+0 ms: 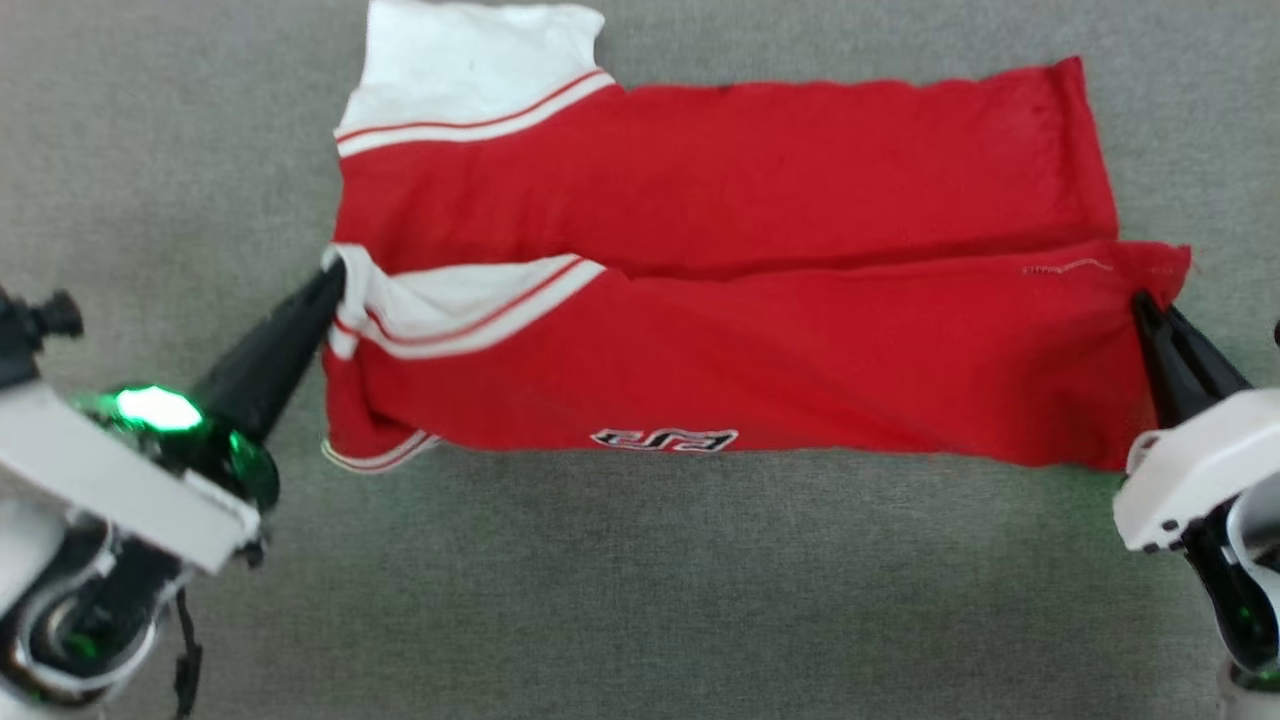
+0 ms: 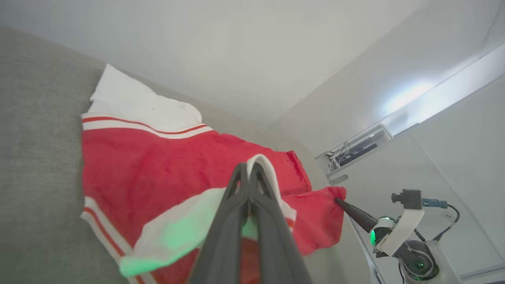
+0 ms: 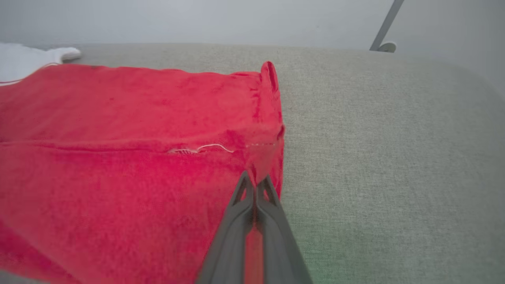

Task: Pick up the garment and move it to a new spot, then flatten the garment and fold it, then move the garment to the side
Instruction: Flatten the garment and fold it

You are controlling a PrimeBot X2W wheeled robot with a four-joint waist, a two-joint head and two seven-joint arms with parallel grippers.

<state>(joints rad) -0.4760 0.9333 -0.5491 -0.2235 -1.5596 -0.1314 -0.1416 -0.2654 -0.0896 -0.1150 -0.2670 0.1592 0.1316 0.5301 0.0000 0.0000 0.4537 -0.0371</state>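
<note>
Left gripper (image 1: 333,275) clamped on jersey (image 1: 780,340) sleeve, right gripper (image 1: 1142,300) clamped on its hem corner — thin pinches could slip, dropping the fold.

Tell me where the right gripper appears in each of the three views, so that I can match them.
Head view: the right gripper at the right edge, shut on the red jersey's corner.
Left wrist view: lower right, its tip pinching the far red corner.
Right wrist view: bottom middle, fingers rising into the red hem.
Shared landmark: the spread white sleeve at each view's upper left.
</note>
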